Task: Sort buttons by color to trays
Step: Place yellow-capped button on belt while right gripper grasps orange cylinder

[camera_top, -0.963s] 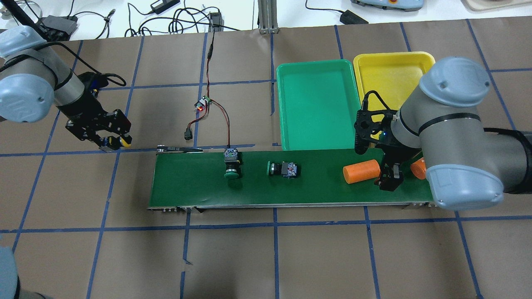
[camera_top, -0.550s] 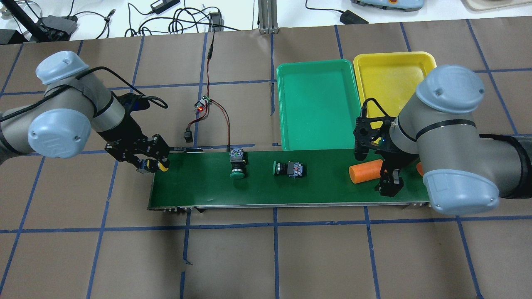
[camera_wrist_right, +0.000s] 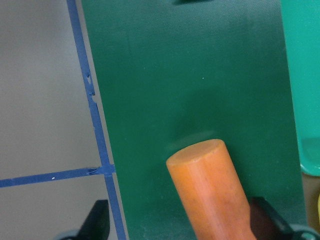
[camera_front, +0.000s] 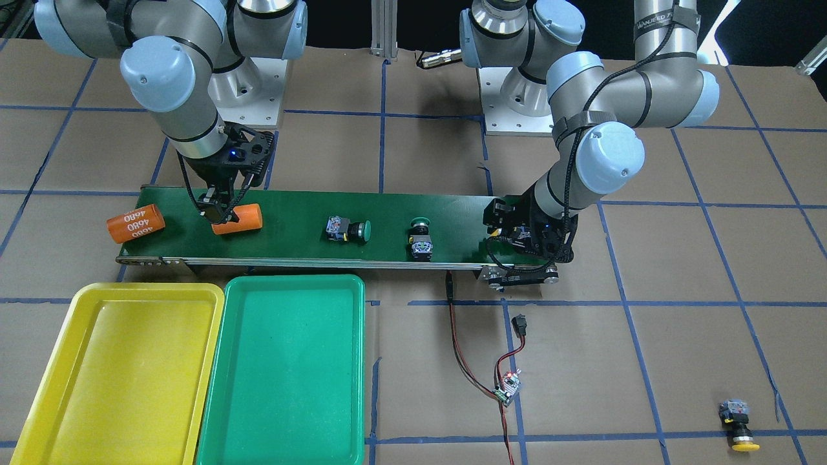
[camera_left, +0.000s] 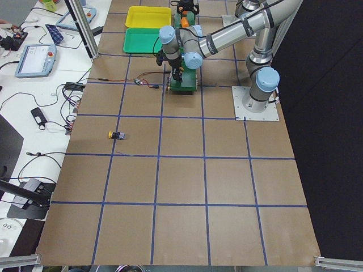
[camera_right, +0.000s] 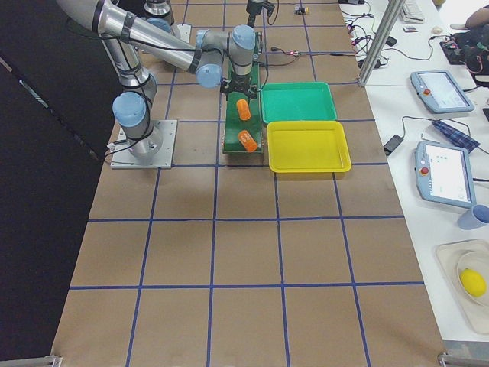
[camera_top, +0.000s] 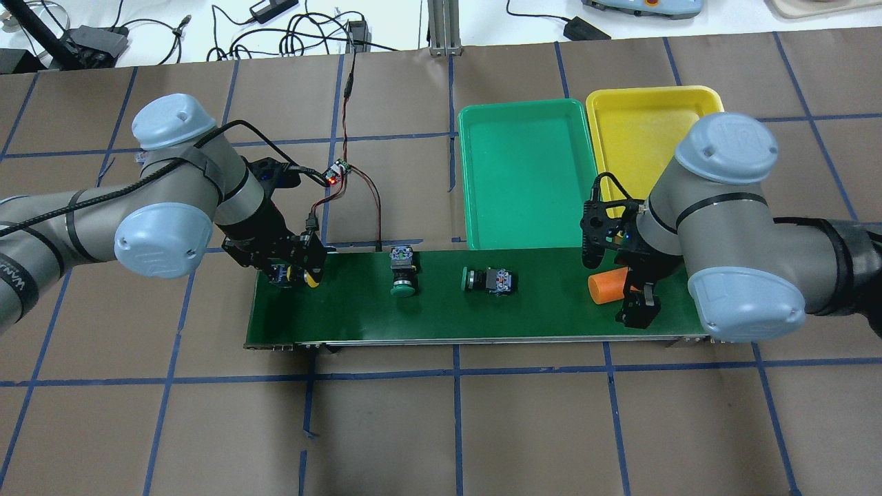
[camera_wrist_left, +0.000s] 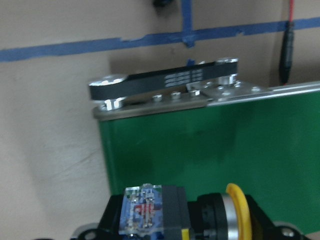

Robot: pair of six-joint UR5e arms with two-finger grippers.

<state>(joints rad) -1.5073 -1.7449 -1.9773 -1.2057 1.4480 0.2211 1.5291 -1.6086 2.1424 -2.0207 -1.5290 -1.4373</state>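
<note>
My left gripper (camera_top: 293, 274) is shut on a yellow button (camera_wrist_left: 175, 215), holding it on its side just over the left end of the dark-green conveyor belt (camera_top: 441, 310). Two green buttons lie on the belt, one (camera_top: 403, 272) left of centre and one (camera_top: 489, 280) at the middle. A second yellow button (camera_front: 740, 426) lies far off on the table. The green tray (camera_top: 524, 172) and the yellow tray (camera_top: 648, 124) sit side by side behind the belt's right half. My right gripper (camera_front: 218, 212) is open over the right end of the belt, its fingers wide on either side of an orange cylinder (camera_wrist_right: 215, 190).
Another orange cylinder (camera_front: 136, 223) lies at the very end of the belt, under my right arm in the overhead view. A small circuit board (camera_top: 337, 172) with red and black wires sits behind the belt's left end. Brown paper with blue tape lines covers the table.
My left arm has swung right with the yellow button, from off the belt to above its left end. The green buttons and the orange cylinder have drifted right along the belt.
</note>
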